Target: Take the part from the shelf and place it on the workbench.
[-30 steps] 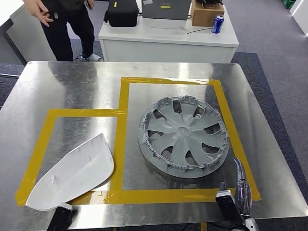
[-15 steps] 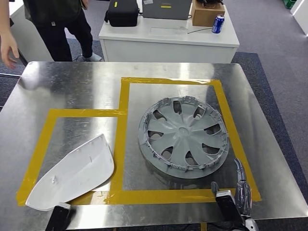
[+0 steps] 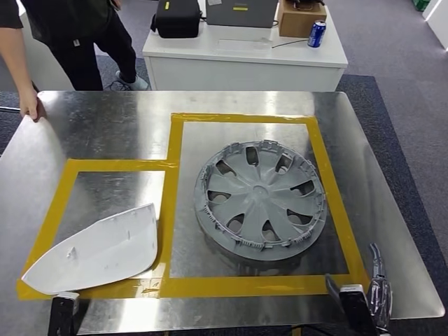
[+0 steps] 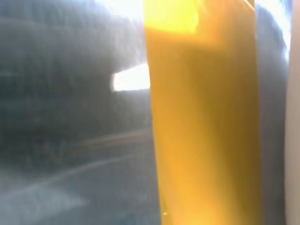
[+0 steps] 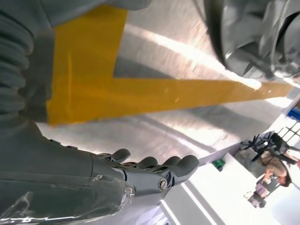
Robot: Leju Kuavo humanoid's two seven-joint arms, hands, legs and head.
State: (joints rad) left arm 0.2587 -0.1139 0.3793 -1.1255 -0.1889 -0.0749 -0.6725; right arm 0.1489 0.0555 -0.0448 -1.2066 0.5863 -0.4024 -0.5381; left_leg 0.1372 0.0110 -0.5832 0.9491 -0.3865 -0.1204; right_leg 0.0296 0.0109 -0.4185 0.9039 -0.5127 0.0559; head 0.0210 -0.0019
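Note:
A grey wheel cover point(image 3: 259, 199) lies flat inside the right yellow-taped box on the steel workbench point(image 3: 121, 129); its rim point(image 5: 247, 33) also appears in the right wrist view. A white curved panel point(image 3: 95, 252) lies in the left taped box, overlapping the front tape. My right hand point(image 3: 378, 294) hovers at the front right corner, clear of the wheel cover, with its fingers point(image 5: 159, 171) stretched out and holding nothing. At the front left edge, just below the white panel, I see the dark end of my left arm point(image 3: 62, 316); its fingers are hidden.
A person stands at the far left corner with a hand point(image 3: 29, 105) resting on the workbench. Behind the workbench, a white desk point(image 3: 243, 56) carries a black bag point(image 3: 177, 17), a cardboard box point(image 3: 301, 17) and a blue can point(image 3: 316, 33). Yellow tape point(image 4: 201, 117) shows blurred and close in the left wrist view.
The camera has shifted a little. My right hand has drawn back toward the front right corner. The person's hand has come down onto the workbench's far left corner.

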